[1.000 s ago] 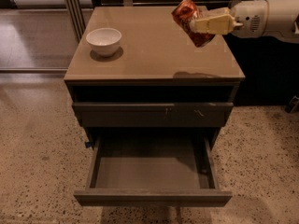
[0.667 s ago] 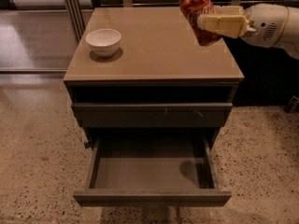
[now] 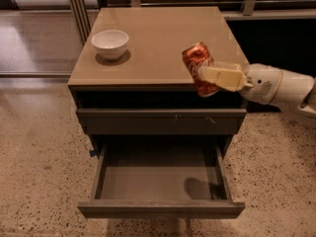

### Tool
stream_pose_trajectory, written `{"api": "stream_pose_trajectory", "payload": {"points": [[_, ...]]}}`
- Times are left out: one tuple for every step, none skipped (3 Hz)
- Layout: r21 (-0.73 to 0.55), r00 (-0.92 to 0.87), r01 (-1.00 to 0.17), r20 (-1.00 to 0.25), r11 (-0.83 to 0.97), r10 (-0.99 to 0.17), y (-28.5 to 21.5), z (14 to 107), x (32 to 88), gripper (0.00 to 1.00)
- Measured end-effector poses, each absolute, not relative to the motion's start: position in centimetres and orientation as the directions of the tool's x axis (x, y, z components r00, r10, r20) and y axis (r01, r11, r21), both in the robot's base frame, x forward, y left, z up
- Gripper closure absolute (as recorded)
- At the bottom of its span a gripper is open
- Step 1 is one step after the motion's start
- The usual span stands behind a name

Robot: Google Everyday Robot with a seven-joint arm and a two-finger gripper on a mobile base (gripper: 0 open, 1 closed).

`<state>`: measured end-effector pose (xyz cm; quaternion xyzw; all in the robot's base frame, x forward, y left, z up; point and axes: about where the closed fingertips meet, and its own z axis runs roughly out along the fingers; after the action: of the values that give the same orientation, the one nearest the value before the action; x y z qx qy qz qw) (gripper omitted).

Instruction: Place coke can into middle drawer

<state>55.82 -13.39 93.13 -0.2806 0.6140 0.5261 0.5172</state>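
Carry step: cream two-finger hand [image 3: 213, 76] clamped on small red-orange soda can [image 3: 196, 63], above open grey-brown wooden drawer [image 3: 160, 209]; next, lower inside

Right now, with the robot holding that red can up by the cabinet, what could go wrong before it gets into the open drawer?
1. The gripper holds the coke can tilted, seemingly near the cabinet top front edge, over the middle drawer; released here, it might drop hard into it and roll.
2. Coming down, can or arm could clip the closed drawer front above the opening.
3. The tilted can might slip from the grip.
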Motion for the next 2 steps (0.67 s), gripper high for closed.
{"api": "stream_pose_trajectory", "payload": {"points": [[0.547,-0.521,-0.813,-0.836,0.198,0.172,-8.7,83.6,54.1,1.00],[0.669,-0.658,-0.729,-0.743,0.147,0.120,-5.8,77.0,53.2,1.00]]}}
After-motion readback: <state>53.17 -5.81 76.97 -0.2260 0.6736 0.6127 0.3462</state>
